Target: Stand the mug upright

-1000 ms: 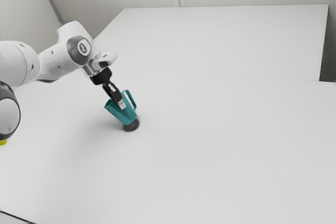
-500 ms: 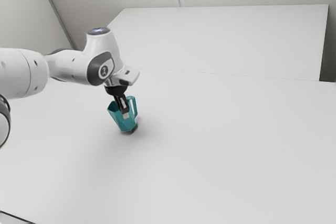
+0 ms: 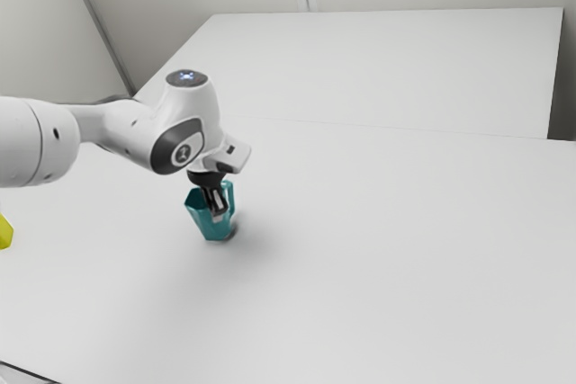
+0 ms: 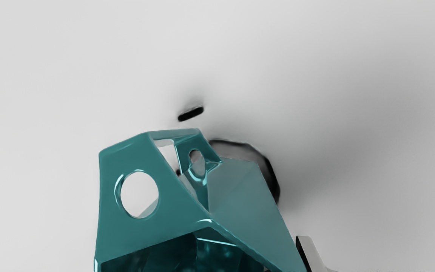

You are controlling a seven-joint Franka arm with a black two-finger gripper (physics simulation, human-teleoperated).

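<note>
White desk (image 3: 387, 249); one teal mug (image 3: 212, 229), at eight o'clock from the exterior view's centre, mouth up and nearly upright, wall grasped between the fingers (image 4: 310, 252); righting judged mostly done, flat seating unconfirmed, release remaining.

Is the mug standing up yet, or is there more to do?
Mostly done: the shiny teal, flat-sided mug opens mostly upward. In hand: the black two-finger pincer grips its side. Left: it seems to lean slightly, so straighten it, then let go.

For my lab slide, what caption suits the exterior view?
Franka gripper holding a teal mug, mouth up, at a white table.
</note>
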